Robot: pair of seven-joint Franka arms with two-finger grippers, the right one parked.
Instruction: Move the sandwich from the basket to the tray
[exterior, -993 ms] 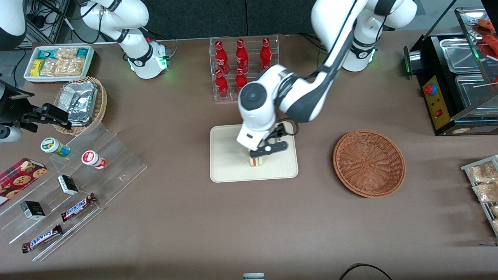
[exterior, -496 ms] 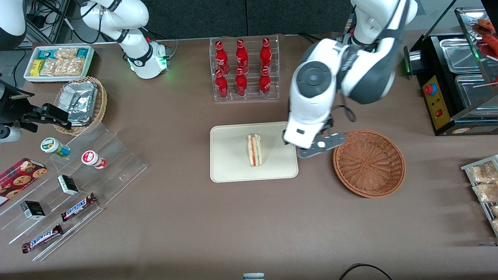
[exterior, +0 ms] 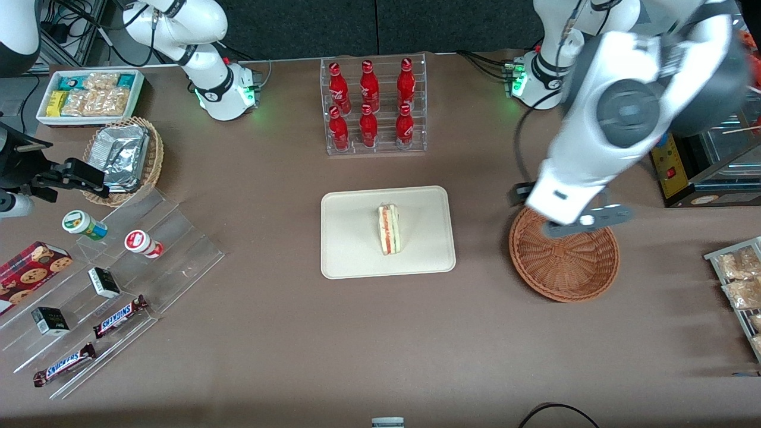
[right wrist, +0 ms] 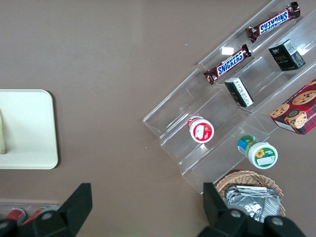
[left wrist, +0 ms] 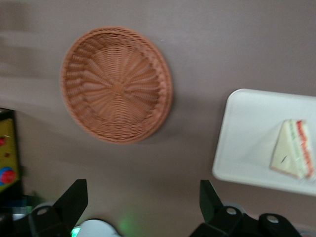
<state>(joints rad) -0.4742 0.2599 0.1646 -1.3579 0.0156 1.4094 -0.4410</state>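
1. While the white Franka left arm (exterior: 618, 119) swings toward the working arm's end of the brown table (exterior: 297, 333), it has cleared the tray completely; 1 second ago it stood over the tray with its fingers at the sandwich, and half a second ago it was between tray and basket.
2. The flat cream-white rectangular tray (exterior: 351, 255) with rounded corners lies mid-table, nearer the front camera than the clear rack of 6 red bottles (exterior: 371, 107), and it now carries the sandwich.
3. The wide, shallow reddish-brown wicker basket (exterior: 571, 273) sits beside the tray, apart from it, toward the working arm's end; the wrist view shows its woven floor (left wrist: 116, 84) bare.
4. The left arm's gripper (left wrist: 143, 207) hangs high above the basket's rim. Its 2 fingers (left wrist: 74, 200) stand wide apart with only table showing between them, so it holds nothing.
5. The small triangular sandwich wedge (exterior: 389, 229) of pale white bread rests on the tray near its middle, its red, orange and green filling edge visible, in the same spot as half a second ago.
6. Judged from this, the release is done and the transfer looks complete; only the arm's retreat remains.
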